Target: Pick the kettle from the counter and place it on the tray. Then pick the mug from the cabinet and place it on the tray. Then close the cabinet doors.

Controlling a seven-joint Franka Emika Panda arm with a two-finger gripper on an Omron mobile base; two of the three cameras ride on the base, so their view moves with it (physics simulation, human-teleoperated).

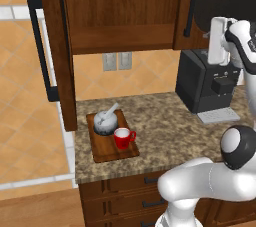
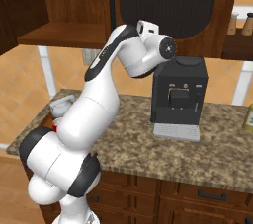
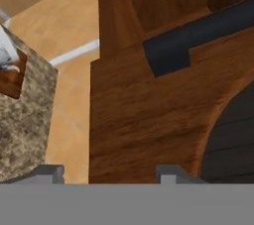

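Evidently the first two steps are complete: the kettle (image 1: 105, 120) and the mug (image 1: 122, 138) both sit on the tray (image 1: 107, 154) on the counter (image 1: 165, 126), leaving only the cabinet doors to shut. In the hand view, the gripper (image 3: 110, 172) is up against the right cabinet door (image 3: 144, 120) just below its black handle (image 3: 198, 35), jaws spread with nothing between them. Risk, as judged: the left cabinet door (image 1: 60, 56) stands wide open, and a glancing push could slip off the wood and leave either door ajar.
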